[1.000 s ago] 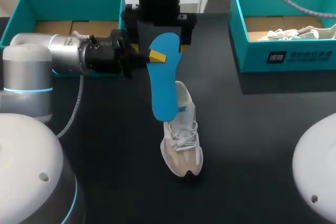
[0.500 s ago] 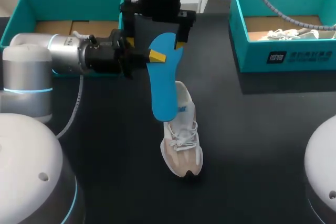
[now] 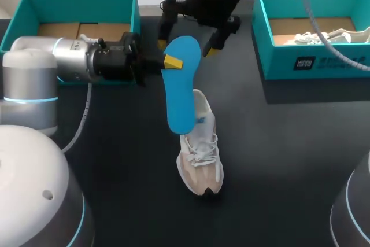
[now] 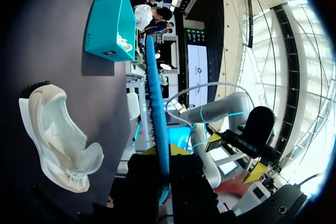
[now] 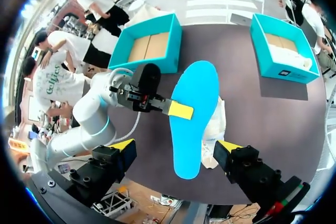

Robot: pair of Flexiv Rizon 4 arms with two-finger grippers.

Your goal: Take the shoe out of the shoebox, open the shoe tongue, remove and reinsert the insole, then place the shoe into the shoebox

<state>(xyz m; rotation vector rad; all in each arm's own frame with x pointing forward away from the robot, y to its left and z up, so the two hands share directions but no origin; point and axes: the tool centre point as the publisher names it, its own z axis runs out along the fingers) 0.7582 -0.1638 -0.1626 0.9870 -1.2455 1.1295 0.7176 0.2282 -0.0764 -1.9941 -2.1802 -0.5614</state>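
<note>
One blue insole [image 3: 180,88], one shoe [image 3: 200,157] outside two teal shoeboxes [image 3: 324,62]

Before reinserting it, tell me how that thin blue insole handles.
Probably light and fairly stiff: the left gripper pinches one edge of the thin blue insole, yet it hangs nearly straight. Edge-on it is slim, so it may buckle against the white mesh sneaker.
</note>
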